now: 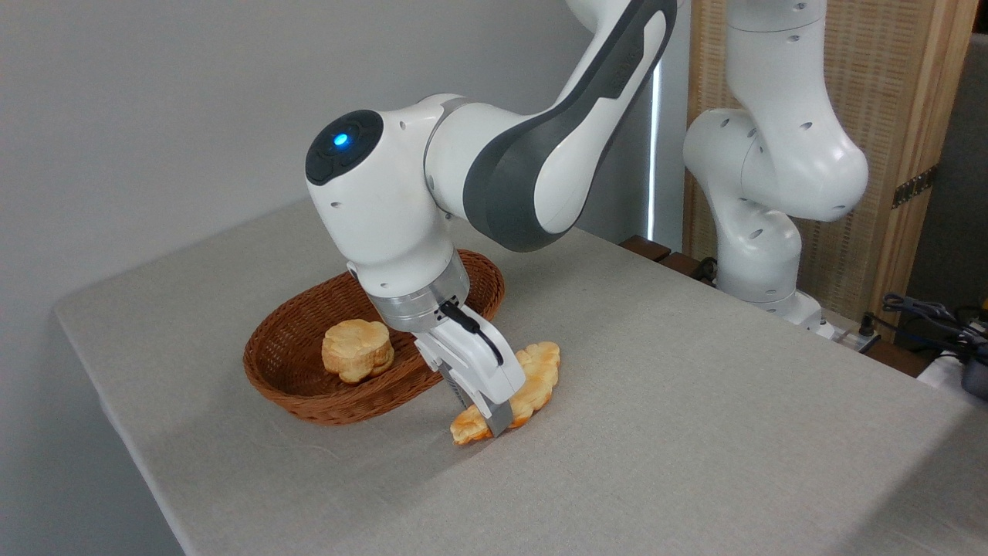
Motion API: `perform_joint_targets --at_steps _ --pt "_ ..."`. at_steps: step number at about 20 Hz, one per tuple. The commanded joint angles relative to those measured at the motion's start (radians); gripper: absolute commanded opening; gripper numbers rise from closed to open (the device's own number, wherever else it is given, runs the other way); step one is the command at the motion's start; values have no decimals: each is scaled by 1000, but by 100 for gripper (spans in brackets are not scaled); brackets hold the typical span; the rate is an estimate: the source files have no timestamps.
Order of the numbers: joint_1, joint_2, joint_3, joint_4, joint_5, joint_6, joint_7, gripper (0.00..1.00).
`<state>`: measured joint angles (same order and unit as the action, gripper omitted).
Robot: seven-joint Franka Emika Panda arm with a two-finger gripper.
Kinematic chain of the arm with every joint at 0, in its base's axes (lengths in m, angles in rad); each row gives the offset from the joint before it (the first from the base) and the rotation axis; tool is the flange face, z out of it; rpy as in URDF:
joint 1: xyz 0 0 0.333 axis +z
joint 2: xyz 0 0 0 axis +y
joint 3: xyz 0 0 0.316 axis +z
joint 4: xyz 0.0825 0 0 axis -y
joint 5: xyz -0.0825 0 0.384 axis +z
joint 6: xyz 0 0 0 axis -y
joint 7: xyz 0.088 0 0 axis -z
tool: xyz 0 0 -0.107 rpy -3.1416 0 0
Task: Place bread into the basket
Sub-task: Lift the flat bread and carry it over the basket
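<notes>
The reddish-brown wicker basket lies left of centre on the table, and the small round flower-edged bun sits inside it. Just right of the basket, the long leaf-shaped loaf lies on the cloth. My gripper reaches down over the loaf's near half. One finger sits on each long side and both close against the crust. The loaf's near tip sticks out below the fingers and seems to touch the table. The wrist hides part of the basket's right rim.
A grey cloth covers the table, whose left and back edges are near the basket. The arm's white base stands at the back right, with cables and a dark device beside it. A wooden screen is behind.
</notes>
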<state>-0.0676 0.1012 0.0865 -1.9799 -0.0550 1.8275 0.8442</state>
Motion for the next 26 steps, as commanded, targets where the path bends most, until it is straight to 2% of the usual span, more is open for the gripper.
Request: perform_joint_targets --at_steps 1,3,10,13,15,17,18,19,22,26 --pt "0 -35 24 3 -8 -8 33 28" --pt "-1 -61 73 27 -12 -13 56 28" --pt "-9 -89 61 96 -22 -42 53 28" --pt "-12 -100 7 194 -87 -114 50 29" --pt "-12 -100 -31 245 -127 -117 44 38" --pt "-12 -98 -68 263 -163 -116 36 39" --pt "-12 -98 -85 263 -173 -116 21 61" --pt "-12 -97 -109 263 -175 -116 -9 100" --pt "-12 -78 -172 263 -166 -114 -68 100" --pt "-12 -54 -192 263 -166 -114 -123 100"
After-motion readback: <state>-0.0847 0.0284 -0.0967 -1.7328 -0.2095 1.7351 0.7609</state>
